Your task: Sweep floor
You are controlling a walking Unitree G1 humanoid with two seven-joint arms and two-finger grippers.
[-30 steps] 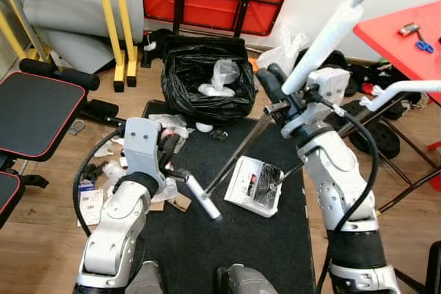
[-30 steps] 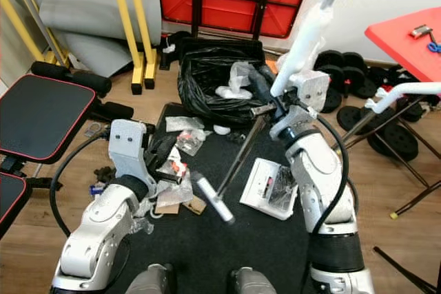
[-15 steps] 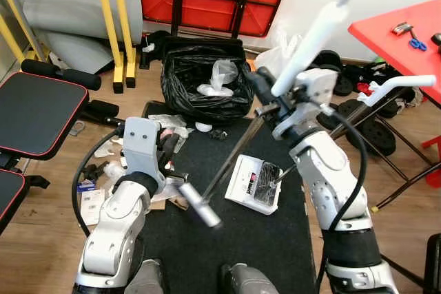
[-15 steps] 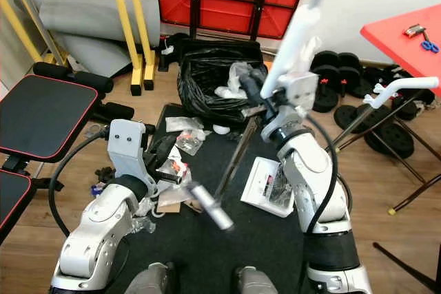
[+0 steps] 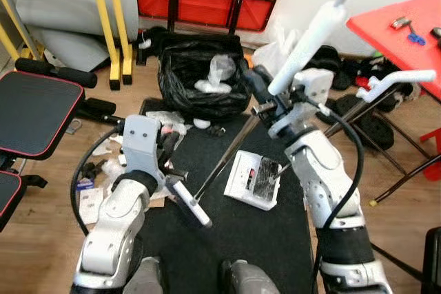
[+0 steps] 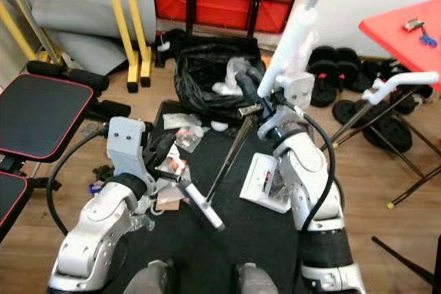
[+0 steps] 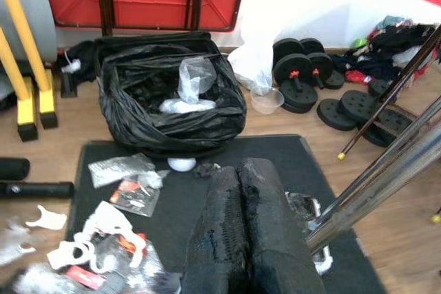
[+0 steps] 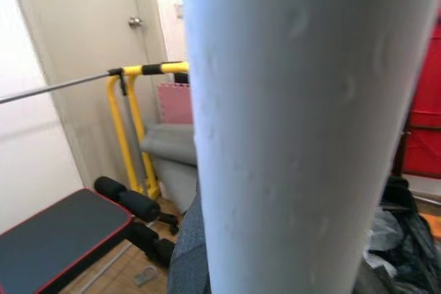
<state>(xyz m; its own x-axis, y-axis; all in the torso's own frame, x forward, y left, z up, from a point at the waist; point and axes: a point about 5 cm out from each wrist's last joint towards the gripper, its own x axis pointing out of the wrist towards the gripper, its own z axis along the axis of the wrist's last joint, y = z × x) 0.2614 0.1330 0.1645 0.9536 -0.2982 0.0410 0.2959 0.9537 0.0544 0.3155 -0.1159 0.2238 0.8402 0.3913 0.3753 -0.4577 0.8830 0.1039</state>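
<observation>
**A:** Left eye view first, biggest things down — what do you see?

**B:** A black floor mat fills the near middle, with a black rubbish bag standing open at its far edge. Left of the mat, scraps of litter lie scattered over the wood floor.

**A:** And the sweeping tools?

**B:** The right gripper is clamped around the white padded broom handle, which rises up and to the right from it. A white dustpan lies on the mat just near of that gripper, debris in it.

**A:** The left side?

**B:** The left gripper sits at the mat's left edge, its fingers pressed together on nothing, beside the short white broom head that juts toward the near right. A thin metal pole runs diagonally from there to the right gripper.
</observation>
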